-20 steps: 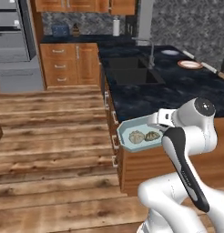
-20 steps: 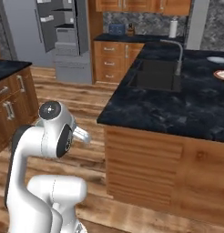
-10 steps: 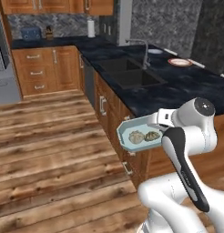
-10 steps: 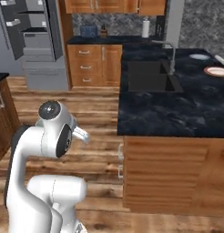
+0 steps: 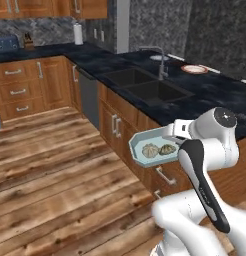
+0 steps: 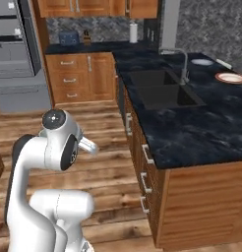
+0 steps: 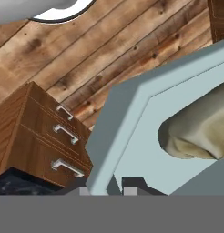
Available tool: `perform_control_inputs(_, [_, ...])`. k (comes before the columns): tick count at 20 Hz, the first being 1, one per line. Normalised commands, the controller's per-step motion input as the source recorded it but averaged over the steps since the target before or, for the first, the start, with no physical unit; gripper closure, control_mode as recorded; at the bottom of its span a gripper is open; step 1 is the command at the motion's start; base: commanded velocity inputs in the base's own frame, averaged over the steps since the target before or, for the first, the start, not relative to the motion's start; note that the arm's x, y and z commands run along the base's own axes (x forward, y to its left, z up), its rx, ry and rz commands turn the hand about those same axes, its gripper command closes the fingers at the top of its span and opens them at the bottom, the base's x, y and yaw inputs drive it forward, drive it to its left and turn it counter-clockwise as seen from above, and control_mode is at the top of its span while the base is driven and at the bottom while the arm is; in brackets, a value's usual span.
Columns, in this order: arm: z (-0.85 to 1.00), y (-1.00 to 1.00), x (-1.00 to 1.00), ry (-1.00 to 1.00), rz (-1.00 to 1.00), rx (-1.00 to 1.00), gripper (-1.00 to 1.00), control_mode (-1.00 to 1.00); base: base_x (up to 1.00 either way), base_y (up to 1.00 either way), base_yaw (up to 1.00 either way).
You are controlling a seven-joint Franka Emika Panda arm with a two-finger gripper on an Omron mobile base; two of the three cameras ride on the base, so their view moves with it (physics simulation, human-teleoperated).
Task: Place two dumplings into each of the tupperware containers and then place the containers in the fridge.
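Brown plank wood floor (image 5: 50,175). Dark speckled stone counter (image 6: 192,133) on wooden cabinets with silver handles (image 6: 69,78). Double black sink (image 5: 140,85) with chrome tap (image 5: 157,62). Grey mottled backsplash wall (image 5: 165,25). White paper roll (image 6: 133,33) at corner.

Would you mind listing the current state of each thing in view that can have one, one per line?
Gripper: shut on the tupperware container's rim.
Tupperware container: held up in the air beside the counter, roughly level, no lid on.
Dumplings: two, lying side by side inside the held container.
Fridge: door open, shelves showing.
Sink: basins look empty, no water seen at the faucet.
Red-rimmed plate: resting on the counter.
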Motion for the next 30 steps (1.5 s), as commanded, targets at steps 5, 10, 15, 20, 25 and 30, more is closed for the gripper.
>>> perform_control_inputs(5, [0.0,0.0,0.0,0.0,0.0,0.0,1.0,1.0,0.83,1.0,-0.3])
perform_control_inputs(10, [0.0,0.0,0.0,0.0,0.0,0.0,1.0,1.0,0.88,1.0,-0.23])
perform_control_inputs(15, [0.0,0.0,0.0,0.0,0.0,0.0,1.0,1.0,0.88,1.0,-0.15])
perform_control_inputs(20, [0.0,0.0,0.0,0.0,0.0,0.0,1.0,1.0,0.95,1.0,-0.08])
perform_control_inputs(25, [0.0,0.0,0.0,0.0,0.0,0.0,1.0,1.0,1.0,1.0,-0.01])
perform_control_inputs(30, [0.0,0.0,0.0,0.0,0.0,0.0,1.0,1.0,1.0,1.0,0.0])
